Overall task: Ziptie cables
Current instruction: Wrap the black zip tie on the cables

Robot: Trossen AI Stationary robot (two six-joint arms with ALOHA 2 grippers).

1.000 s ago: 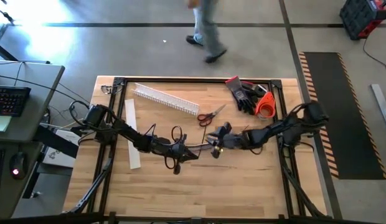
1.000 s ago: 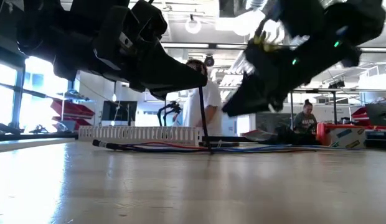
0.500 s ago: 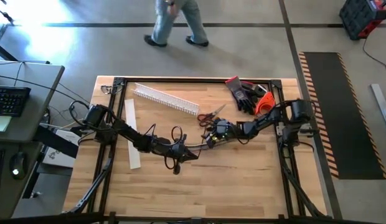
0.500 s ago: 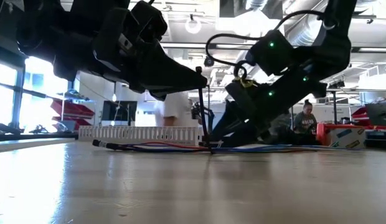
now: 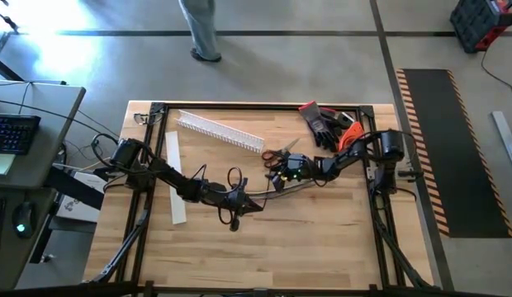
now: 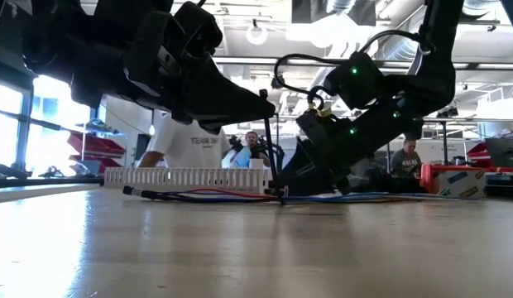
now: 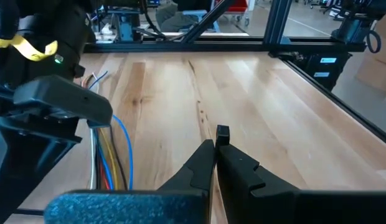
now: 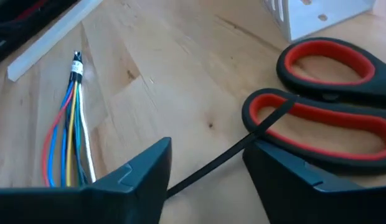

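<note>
The cables (image 5: pixel 282 190) are a thin bundle of blue, red, yellow and white wires (image 8: pixel 68 134) lying flat on the wooden table (image 6: pixel 215 197). My left gripper (image 5: pixel 254 204) hovers above them near the table's middle, shut on a thin black ziptie (image 6: pixel 270 153). My right gripper (image 5: pixel 277 174) is open and low over the table, just on the near side of the red-handled scissors (image 8: pixel 324 106). A thin black strip (image 8: pixel 243 146) runs between its fingers toward the scissors' handle; whether it touches them I cannot tell. My left gripper (image 7: pixel 218 142) pinches the ziptie's upper end (image 7: pixel 222 131) between its two shut fingers, and a short stub sticks out past the fingertips. The fingers slant down from the table's left. The ziptie hangs nearly straight below them, its lower end at the cables (image 6: pixel 278 196).
A white comb-slotted duct (image 5: pixel 219 130) lies near the far edge and a flat white strip (image 5: pixel 175 177) on the left. Black gloves (image 5: pixel 322 124) and an orange tape roll (image 5: pixel 352 140) sit at the far right corner. People are in the room beyond the table.
My right gripper has come down from well above the table and moved toward the far edge and slightly left, ending low beside the scissors. A person behind the table has walked toward the left.
</note>
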